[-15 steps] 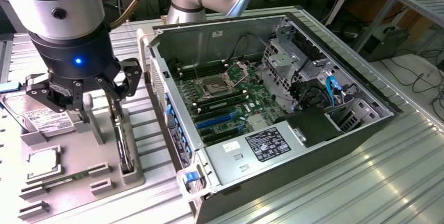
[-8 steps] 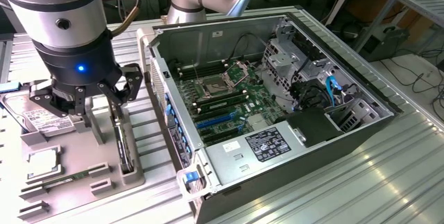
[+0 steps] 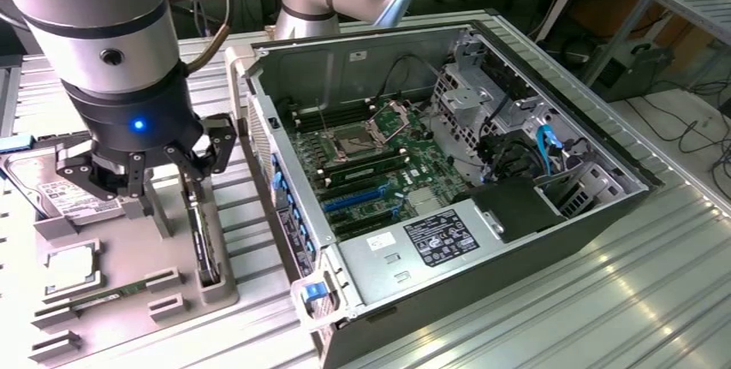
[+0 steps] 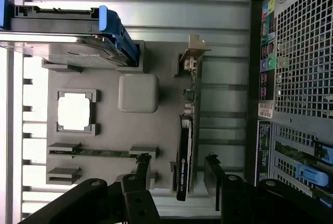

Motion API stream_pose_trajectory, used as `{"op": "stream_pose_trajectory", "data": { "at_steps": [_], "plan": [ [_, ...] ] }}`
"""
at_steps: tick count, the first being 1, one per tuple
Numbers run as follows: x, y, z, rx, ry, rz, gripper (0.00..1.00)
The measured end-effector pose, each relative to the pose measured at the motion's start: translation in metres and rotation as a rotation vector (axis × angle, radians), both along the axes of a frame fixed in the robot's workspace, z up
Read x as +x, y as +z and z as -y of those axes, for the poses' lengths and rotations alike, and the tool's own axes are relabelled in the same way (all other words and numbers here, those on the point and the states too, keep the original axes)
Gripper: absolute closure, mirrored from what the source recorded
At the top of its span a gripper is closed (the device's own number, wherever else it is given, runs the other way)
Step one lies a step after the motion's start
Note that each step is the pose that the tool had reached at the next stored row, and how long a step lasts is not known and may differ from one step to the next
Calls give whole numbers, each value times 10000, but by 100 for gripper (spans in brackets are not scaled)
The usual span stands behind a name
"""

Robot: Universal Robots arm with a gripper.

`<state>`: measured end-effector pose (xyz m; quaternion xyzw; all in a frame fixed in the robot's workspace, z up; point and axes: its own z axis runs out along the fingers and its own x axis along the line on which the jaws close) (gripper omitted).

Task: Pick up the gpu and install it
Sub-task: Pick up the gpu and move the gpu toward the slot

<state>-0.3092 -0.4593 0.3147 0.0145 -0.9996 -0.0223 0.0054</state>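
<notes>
The pincer (image 3: 163,189) hangs low over the grey tray (image 3: 135,249) on the desk (image 3: 571,300), on the exterior view's left of the open case (image 3: 342,69). Its jaws are spread wide and grip nothing. In the wrist view the two dark fingers (image 4: 142,168) stand on either side of the gpu (image 4: 183,154), with clear gaps between each finger and the card, so it looks lined up for a grasp but has not closed. The gpu stands on its long edge in a slot of the tray, its silver bracket (image 4: 194,50) at the end away from the fingers. It sits just beside the case and well apart from the hard drive (image 3: 34,185) at the tray's other side. Inside the case, the blue slots (image 3: 348,200) on the board (image 3: 377,159) look bare, with no card seated. By my reading the task is at its start: the approach is about done, while the grasp, the lift, the carry to the case and the seating are all left.
</notes>
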Motion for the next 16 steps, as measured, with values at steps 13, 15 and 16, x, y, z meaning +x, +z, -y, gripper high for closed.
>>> {"op": "stream_pose_trajectory", "data": {
  "at_steps": [13, 15, 16],
  "plan": [
    [0, -147, 24, 1, 1, 1, 46],
    [0, -164, 24, 1, 0, 0, 46],
    [0, -172, 25, 0, 0, 0, 46]
  ]
}}
